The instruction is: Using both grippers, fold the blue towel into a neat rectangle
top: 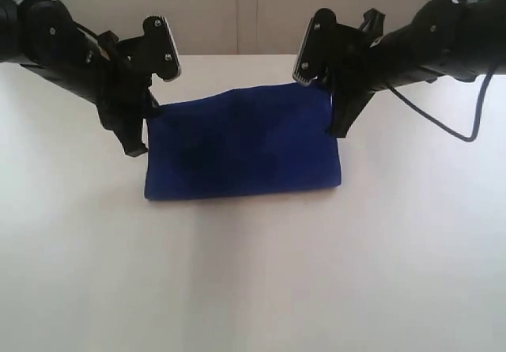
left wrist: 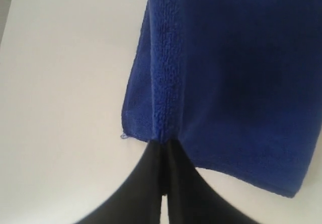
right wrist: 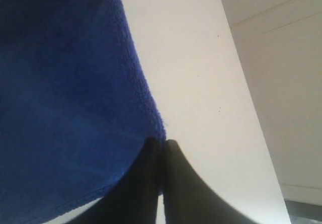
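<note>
The blue towel hangs doubled above the white table, its lower fold resting on the surface. My left gripper is shut on the towel's upper left corner, and my right gripper is shut on the upper right corner. In the left wrist view the black fingers pinch the towel's hemmed edge at the gripper. The right wrist view has the dark fingers pressed together at the gripper on the edge of the cloth. The top edge bows slightly upward between the two grips.
The white table spreads wide in front of and beside the towel. A pale wall stands behind the table's far edge. A black cable loops off the right arm above the table.
</note>
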### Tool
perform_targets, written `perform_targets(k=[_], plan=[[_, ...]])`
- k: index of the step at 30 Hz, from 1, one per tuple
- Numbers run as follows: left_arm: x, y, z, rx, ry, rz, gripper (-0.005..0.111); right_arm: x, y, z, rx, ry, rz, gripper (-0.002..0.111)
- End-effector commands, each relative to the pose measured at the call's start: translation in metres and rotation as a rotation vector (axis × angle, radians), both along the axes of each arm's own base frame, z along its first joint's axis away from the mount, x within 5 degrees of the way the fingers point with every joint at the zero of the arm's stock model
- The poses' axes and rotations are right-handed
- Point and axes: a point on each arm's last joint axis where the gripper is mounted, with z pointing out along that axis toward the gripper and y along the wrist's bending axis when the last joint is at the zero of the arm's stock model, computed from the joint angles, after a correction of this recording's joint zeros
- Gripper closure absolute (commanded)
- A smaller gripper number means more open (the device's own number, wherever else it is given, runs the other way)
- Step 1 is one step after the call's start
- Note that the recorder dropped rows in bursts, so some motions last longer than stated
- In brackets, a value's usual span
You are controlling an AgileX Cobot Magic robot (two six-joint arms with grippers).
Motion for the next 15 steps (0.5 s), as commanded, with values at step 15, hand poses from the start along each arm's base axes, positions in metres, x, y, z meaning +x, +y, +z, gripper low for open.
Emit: perform_targets(k=[15], plan=[[0.021, 0.014, -0.004, 0.007, -0.03, 0.049, 0.107, 0.015, 0.003, -0.006, 0.005, -0.026, -0.021, 0.108]])
